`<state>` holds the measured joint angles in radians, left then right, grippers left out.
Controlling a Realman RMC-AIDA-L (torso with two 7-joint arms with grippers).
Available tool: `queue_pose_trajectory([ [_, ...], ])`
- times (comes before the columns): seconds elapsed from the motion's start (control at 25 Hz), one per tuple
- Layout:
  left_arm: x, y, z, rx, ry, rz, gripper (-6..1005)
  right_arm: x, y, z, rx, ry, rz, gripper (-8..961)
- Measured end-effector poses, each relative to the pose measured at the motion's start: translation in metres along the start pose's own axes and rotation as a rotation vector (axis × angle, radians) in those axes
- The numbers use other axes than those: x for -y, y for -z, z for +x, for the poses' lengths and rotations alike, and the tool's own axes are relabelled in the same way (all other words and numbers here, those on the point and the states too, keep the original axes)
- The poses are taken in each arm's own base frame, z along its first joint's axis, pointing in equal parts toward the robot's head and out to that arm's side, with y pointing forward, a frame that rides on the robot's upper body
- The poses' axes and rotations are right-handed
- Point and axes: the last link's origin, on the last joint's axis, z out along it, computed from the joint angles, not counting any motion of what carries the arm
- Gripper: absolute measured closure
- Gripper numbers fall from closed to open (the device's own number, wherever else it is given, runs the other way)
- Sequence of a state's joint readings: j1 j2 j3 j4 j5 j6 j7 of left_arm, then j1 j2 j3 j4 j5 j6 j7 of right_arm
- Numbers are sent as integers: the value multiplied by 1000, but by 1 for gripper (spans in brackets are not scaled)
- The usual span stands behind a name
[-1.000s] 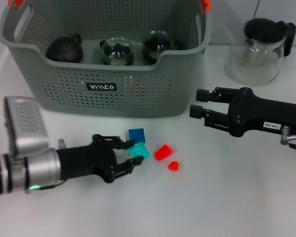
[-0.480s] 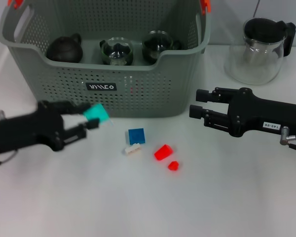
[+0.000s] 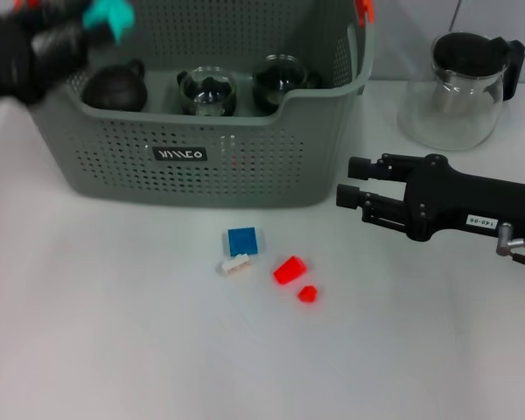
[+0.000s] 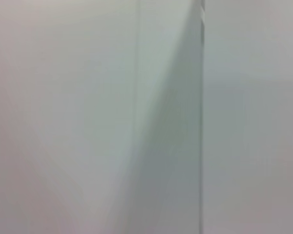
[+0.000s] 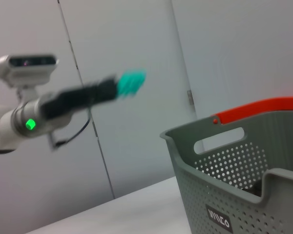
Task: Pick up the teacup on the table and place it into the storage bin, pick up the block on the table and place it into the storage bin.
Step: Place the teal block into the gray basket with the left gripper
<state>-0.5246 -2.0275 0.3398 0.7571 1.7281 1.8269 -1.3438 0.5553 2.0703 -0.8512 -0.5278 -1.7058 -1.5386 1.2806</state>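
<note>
Teal block [image 3: 109, 15] | pinched in left gripper [image 3: 94, 21] jaws above storage bin [image 3: 210, 171] | right gripper [image 3: 350, 181] jaws spread, parked

White table [image 3: 114, 350], grey panelled wall [image 5: 224, 48]

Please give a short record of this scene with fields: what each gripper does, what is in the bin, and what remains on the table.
left gripper: raised at the storage bin's left rim, shut on teal block
right gripper: idle over table, open, empty
in bin: dark teapot, two glass cups
on table: blue block, white block, two red blocks, glass pitcher
</note>
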Motion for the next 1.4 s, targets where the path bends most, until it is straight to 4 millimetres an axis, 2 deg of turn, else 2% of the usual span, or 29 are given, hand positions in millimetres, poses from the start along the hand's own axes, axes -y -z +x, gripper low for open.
queue_pose_trajectory([
  [0.12,18,-26,15,-39,19,40,536,0,0,0,-1,0,-1,437],
  [0.2,29,-47,18,11,24,57,529,0,0,1,-2,-1,-1,436],
  [0.4,49,-99,7,288,-3,114,513,-1,-1,1,-4,-2,-4,436],
  [0.56,54,-120,-10,462,-11,194,501,-1,-2,1,-3,-3,-5,435],
  [0.76,52,-129,-23,518,-14,231,485,-2,-2,1,-3,-3,-6,435],
  [0.92,52,-123,-15,455,2,255,473,-2,-2,1,-3,-3,-7,435],
  [1.08,48,-96,-3,262,83,282,460,-3,-1,3,-1,-7,-5,436],
  [1.12,41,-86,-3,204,92,249,420,-3,-1,3,1,-8,-4,436],
  [1.28,9,-41,-24,93,60,156,258,-2,-1,4,0,-10,6,436],
  [1.4,-14,-3,-45,68,9,149,204,-1,0,5,-6,-12,13,436],
])
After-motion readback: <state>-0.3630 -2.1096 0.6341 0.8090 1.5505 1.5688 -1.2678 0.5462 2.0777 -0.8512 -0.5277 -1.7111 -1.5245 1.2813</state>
